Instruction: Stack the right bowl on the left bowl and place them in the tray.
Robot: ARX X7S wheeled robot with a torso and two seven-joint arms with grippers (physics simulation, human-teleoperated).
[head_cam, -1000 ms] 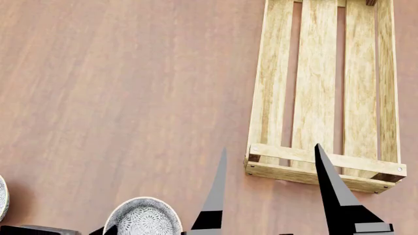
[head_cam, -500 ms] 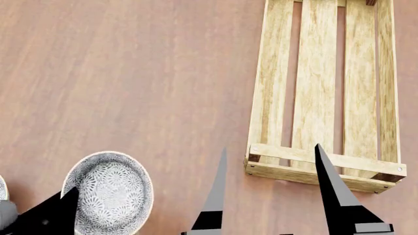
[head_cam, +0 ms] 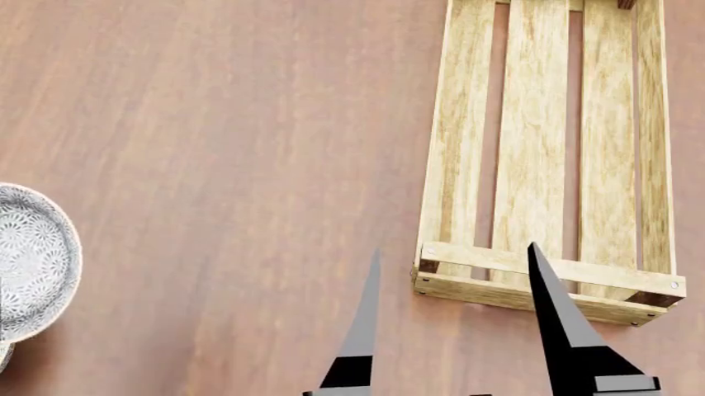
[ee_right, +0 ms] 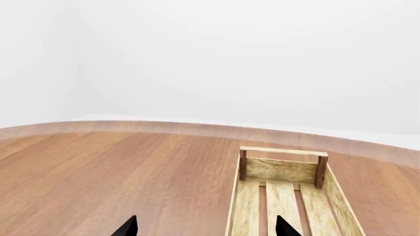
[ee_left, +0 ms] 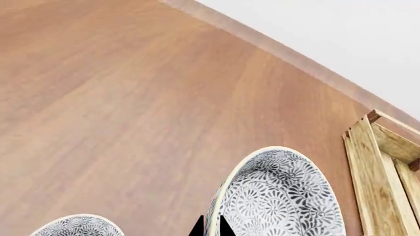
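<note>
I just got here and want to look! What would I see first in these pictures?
Probably the big light-wood slatted tray, empty, on the right of the brown wooden table. Next, the white bowl with grey flower patterns at the far left edge, and the right hand's two dark pointed fingers spread open near the tray.

Your black two-fingered right gripper (head_cam: 451, 318) hangs with its tapered fingers spread apart, empty. Your left gripper (ee_left: 211, 227) shows only two black fingertips close together.

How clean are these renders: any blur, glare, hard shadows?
Head view: sharp, flat light, only a soft shadow under the patterned bowl. Left wrist view: crisp, no glare on the bowl's glaze. Right wrist view: the slatted crate in focus, blank white backdrop.
</note>
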